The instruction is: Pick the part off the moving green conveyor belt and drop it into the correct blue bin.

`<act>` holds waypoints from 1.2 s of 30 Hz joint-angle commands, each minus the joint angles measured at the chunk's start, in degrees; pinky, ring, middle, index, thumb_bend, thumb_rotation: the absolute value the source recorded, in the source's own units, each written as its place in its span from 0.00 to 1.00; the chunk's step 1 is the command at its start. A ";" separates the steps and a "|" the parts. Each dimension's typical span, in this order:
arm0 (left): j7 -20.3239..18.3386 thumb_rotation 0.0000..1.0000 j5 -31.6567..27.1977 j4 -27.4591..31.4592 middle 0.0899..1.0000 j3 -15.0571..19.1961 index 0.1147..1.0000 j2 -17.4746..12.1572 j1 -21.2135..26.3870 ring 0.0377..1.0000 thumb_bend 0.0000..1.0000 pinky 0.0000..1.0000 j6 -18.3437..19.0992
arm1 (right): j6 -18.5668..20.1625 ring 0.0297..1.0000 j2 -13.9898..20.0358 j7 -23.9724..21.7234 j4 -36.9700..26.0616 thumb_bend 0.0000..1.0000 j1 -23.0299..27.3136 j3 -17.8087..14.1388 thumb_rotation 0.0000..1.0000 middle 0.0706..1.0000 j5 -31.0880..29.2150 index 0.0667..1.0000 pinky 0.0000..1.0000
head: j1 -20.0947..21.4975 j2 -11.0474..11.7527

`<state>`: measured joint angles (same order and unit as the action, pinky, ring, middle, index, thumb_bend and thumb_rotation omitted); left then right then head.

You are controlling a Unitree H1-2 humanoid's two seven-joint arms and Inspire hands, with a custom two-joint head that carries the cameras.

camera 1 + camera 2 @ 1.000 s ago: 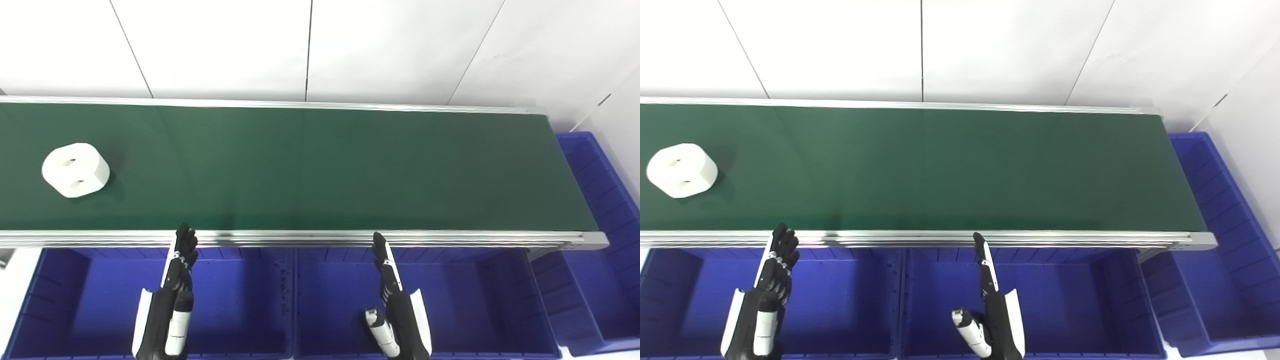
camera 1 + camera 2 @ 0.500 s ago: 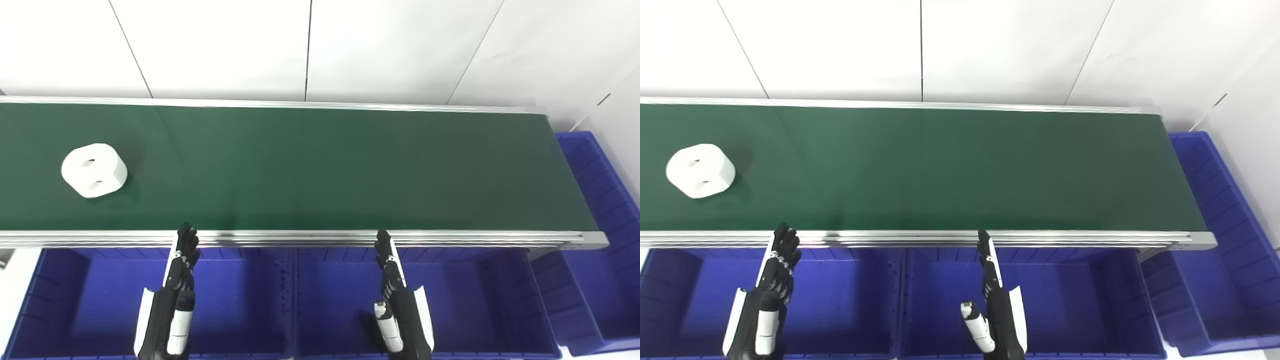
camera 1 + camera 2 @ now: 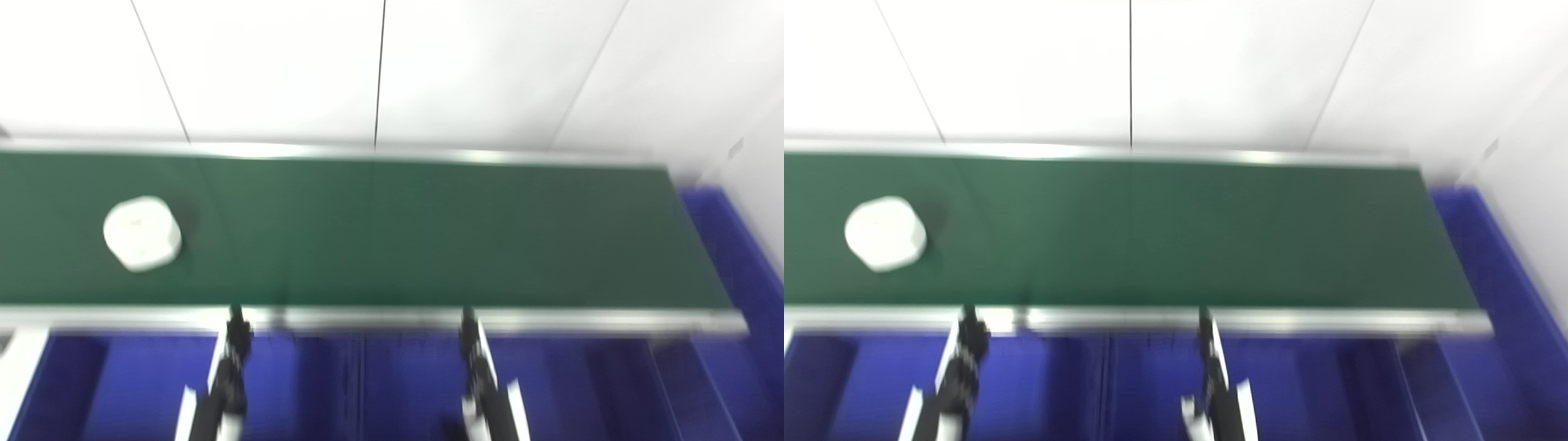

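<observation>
A chunky white part (image 3: 142,233) with rounded corners lies on the left stretch of the green belt (image 3: 429,233), its details blurred. The blue bins (image 3: 294,392) along the near side show only bare blue floor where visible. The left hand (image 3: 228,380) and right hand (image 3: 484,386) hover over the bins holding nothing, fingers stretched toward the belt's rail, and despite the blur they are clearly well apart.

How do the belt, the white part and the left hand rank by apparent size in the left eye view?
1. Belt, by far the largest, spanning nearly the whole frame.
2 and 3. White part and left hand: unsure. The hand is cut off by the bottom edge, blurred, and nearer the camera.
</observation>
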<state>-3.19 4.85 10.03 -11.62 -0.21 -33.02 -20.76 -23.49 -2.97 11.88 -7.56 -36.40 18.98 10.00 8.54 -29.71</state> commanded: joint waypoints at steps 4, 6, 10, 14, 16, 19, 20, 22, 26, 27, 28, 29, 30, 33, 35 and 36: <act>1.62 1.00 3.20 -1.80 0.98 -1.52 1.00 2.40 0.53 0.95 0.76 0.92 -5.11 | -3.42 1.00 1.09 -0.62 0.34 0.82 0.88 -0.29 0.97 1.00 -2.21 1.00 1.00 | -5.24 1.16; 1.88 1.00 3.56 -2.58 0.97 -1.90 1.00 2.82 0.79 0.94 0.70 0.91 -5.58 | -3.42 1.00 1.69 -0.85 0.56 0.79 1.07 -0.62 0.97 1.00 -2.99 1.00 1.00 | -6.10 1.24; 2.40 1.00 4.45 -3.30 0.98 -2.87 1.00 3.39 0.94 0.94 0.70 0.91 -5.58 | -3.43 1.00 2.51 -1.36 0.46 0.77 1.22 -1.23 0.95 1.00 -4.46 1.00 1.00 | -8.70 1.52; 3.35 1.00 5.70 -3.79 0.96 -3.54 0.99 4.03 1.07 0.91 0.70 0.87 -5.68 | -3.42 1.00 2.95 -2.15 0.39 0.78 1.22 -2.00 0.95 1.00 -5.66 1.00 1.00 | -11.57 1.14; 4.08 1.00 7.04 -4.02 0.95 -3.96 0.99 4.51 1.16 0.89 0.70 0.84 -5.84 | -3.42 1.00 3.30 -2.81 0.31 0.81 1.36 -2.62 0.97 1.00 -6.51 1.00 1.00 | -13.17 0.78; 5.06 1.00 8.51 -4.35 0.94 -4.64 0.97 5.02 1.31 0.88 0.66 0.81 -5.95 | -3.42 1.00 3.65 -3.88 -0.10 0.84 1.37 -3.52 0.97 1.00 -7.57 1.00 1.00 | -15.81 -0.04; 5.33 1.00 8.83 -4.39 0.94 -4.86 0.96 5.11 1.35 0.88 0.64 0.80 -5.95 | -3.41 1.00 3.71 -4.21 -0.23 0.85 1.34 -3.80 0.96 1.00 -7.84 1.00 1.00 | -16.23 -0.18; 6.22 1.00 9.91 -4.43 0.93 -5.42 0.95 5.18 1.49 0.87 0.59 0.75 -6.04 | -3.39 1.00 3.81 -4.83 -0.65 0.84 1.25 -4.29 0.96 1.00 -8.43 1.00 1.00 | -17.29 -0.72; 7.03 1.00 10.78 -4.20 0.91 -5.87 0.92 5.66 1.60 0.85 0.55 0.70 -5.92 | -3.02 1.00 3.70 -5.89 -1.16 0.86 1.05 -5.17 0.96 1.00 -8.77 1.00 1.00 | -18.19 -2.31; 7.14 1.00 10.95 -4.05 0.91 -5.93 0.92 5.70 1.64 0.85 0.54 0.69 -5.83 | -2.84 1.00 3.57 -6.02 -1.38 0.86 1.02 -5.37 0.97 1.00 -8.55 1.00 1.00 | -18.10 -2.61; 7.24 1.00 11.02 -3.93 0.90 -5.98 0.92 5.71 1.69 0.85 0.54 0.68 -5.78 | -2.66 1.00 3.40 -6.12 -1.60 0.86 1.00 -5.53 0.97 1.00 -8.34 1.00 1.00 | -17.94 -3.09; 7.42 1.00 11.08 -3.88 0.90 -6.04 0.92 5.69 1.76 0.85 0.54 0.68 -5.82 | -2.59 1.00 3.23 -6.18 -1.70 0.86 0.99 -5.68 0.97 1.00 -8.12 1.00 1.00 | -17.94 -3.09; 7.57 1.00 11.03 -3.75 0.90 -6.04 0.92 5.66 1.84 0.85 0.55 0.68 -5.87 | -2.42 1.00 3.04 -6.29 -1.90 0.86 0.99 -5.76 0.97 1.00 -8.04 1.00 1.00 | -17.80 -3.92; 9.55 0.94 8.79 -3.09 0.85 -7.12 0.89 4.75 2.43 0.81 0.63 0.67 -6.14 | -2.61 1.00 2.59 -6.58 -1.87 0.83 1.21 -5.82 0.98 1.00 -7.79 1.00 1.00 | -18.12 -4.27; 12.90 0.82 10.14 -0.28 0.78 -7.84 0.83 3.44 2.61 0.75 0.71 0.62 -6.17 | -2.77 1.00 2.11 -6.69 -1.69 0.82 1.34 -5.75 0.99 1.00 -7.45 1.00 1.00 | -18.40 -4.21; 14.54 0.76 10.60 1.40 0.75 -8.06 0.80 2.52 2.75 0.72 0.74 0.60 -6.17 | -2.83 1.00 1.81 -6.79 -1.58 0.82 1.42 -5.66 1.00 1.00 -7.31 1.00 1.00 | -18.42 -4.43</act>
<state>8.17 14.34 7.14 -18.59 2.70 -30.94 -24.27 -23.51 -0.42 5.66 -7.96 -35.00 13.27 1.93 -9.84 -34.19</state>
